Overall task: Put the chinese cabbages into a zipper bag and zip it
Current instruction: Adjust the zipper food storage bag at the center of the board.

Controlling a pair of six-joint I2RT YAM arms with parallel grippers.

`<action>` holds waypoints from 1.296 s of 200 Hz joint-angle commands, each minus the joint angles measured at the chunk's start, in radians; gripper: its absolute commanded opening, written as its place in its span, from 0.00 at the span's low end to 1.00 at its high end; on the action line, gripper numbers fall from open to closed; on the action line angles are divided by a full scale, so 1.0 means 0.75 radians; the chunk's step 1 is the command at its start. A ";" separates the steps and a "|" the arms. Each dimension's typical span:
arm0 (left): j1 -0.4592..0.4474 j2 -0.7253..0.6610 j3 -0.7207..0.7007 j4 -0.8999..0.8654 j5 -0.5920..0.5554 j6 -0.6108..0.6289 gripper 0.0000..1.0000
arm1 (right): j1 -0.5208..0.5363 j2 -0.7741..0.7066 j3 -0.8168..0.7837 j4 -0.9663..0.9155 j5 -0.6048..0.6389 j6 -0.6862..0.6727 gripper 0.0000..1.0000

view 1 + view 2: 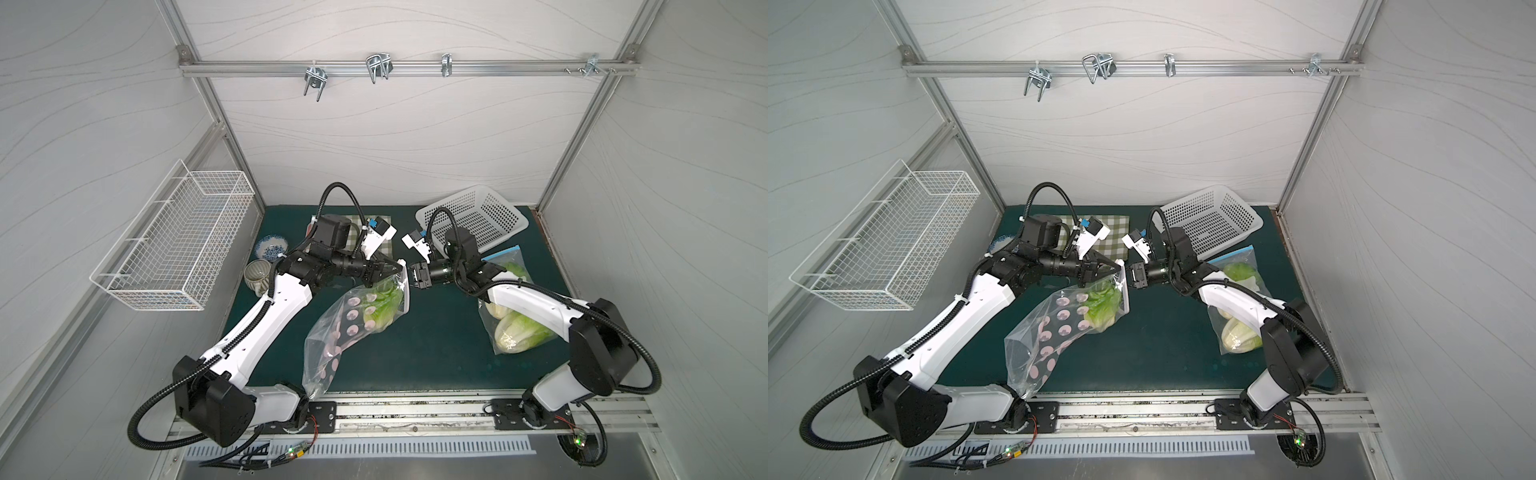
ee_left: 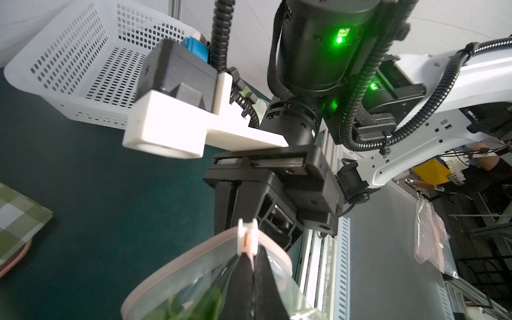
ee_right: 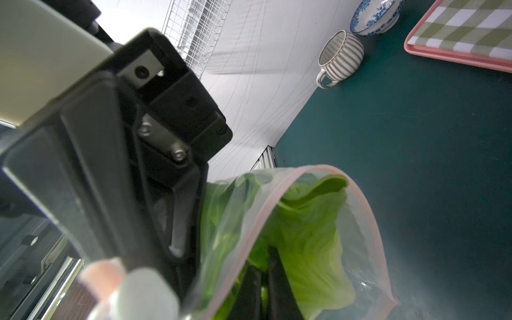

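Note:
A clear zipper bag (image 1: 332, 332) with pink dots lies slanted across the green mat in both top views, its mouth lifted. One of the chinese cabbages (image 1: 380, 307) sits inside near the mouth, leaves up. My left gripper (image 2: 252, 259) is shut on the bag's pink rim just below the white slider (image 2: 248, 238). My right gripper (image 3: 265, 255) faces it from the other side, shut on the bag wall at the mouth, with green leaf (image 3: 310, 243) close against its fingers. A second bag (image 1: 509, 328) with a blue zip lies under my right arm and holds two more cabbages (image 1: 1239, 336).
A white perforated basket (image 1: 478, 218) stands tilted at the back right. A checked cloth on a pink tray (image 1: 1100, 237) lies at the back centre. A striped mug (image 1: 257, 276) and a blue patterned bowl (image 1: 270, 247) sit at the left. A wire basket (image 1: 174, 245) hangs on the left wall.

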 commanded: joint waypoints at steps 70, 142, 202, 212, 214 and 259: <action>-0.023 0.039 0.092 0.457 -0.052 -0.031 0.00 | -0.112 -0.022 0.115 -0.161 0.057 -0.095 0.44; 0.009 -0.002 -0.084 0.726 -0.142 0.083 0.00 | -0.428 -0.105 0.222 -0.315 0.241 -0.016 0.69; 0.019 0.021 -0.092 0.755 -0.095 0.173 0.00 | -0.461 0.118 0.626 -1.168 0.634 -0.136 0.63; 0.019 0.011 -0.093 0.747 -0.089 0.179 0.00 | -0.414 0.125 0.590 -1.160 0.635 -0.148 0.63; 0.019 0.010 -0.094 0.745 -0.089 0.181 0.00 | -0.405 0.129 0.585 -1.163 0.634 -0.152 0.63; 0.019 -0.024 -0.111 0.716 -0.052 0.200 0.00 | -0.338 0.240 0.547 -1.150 0.493 -0.201 0.61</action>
